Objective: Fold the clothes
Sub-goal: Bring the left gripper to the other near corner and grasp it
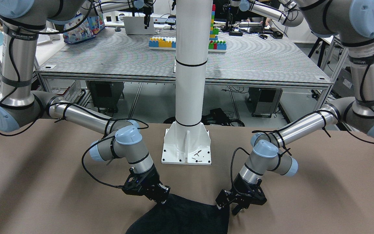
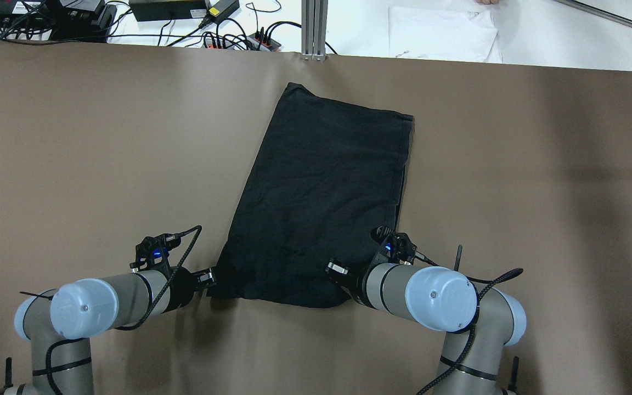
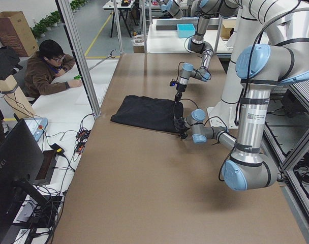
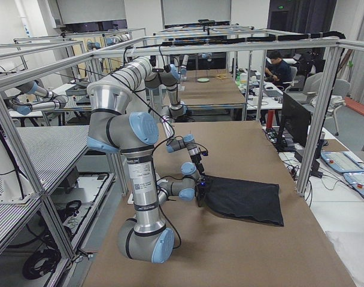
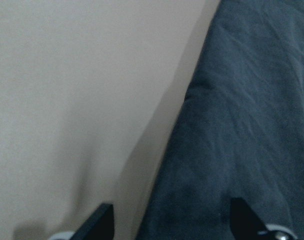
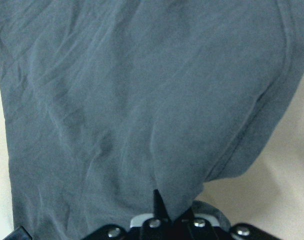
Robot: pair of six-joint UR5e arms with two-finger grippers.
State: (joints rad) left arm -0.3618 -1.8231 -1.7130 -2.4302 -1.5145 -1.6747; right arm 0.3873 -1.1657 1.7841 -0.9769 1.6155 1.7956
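**Overhead exterior: 1 garment, 2 grippers at its near edge**

One black garment (image 2: 321, 192), matte soft fabric, roughly rectangular, flat on the brown table (image 2: 74, 164) out from the white post (image 1: 187, 97). Right gripper (image 6: 164, 210) pinches its post-side corner, cloth bunched. Left gripper (image 5: 169, 227) has fingers wide, straddling the other post-side corner's edge.

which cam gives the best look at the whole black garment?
Overhead exterior: the black garment lies fully in frame, spread on the table, with nearly its whole outline visible. The front-facing view crops it at the bottom edge. The side views show it whole but small and foreshortened. The wrist views catch only close patches of fabric.
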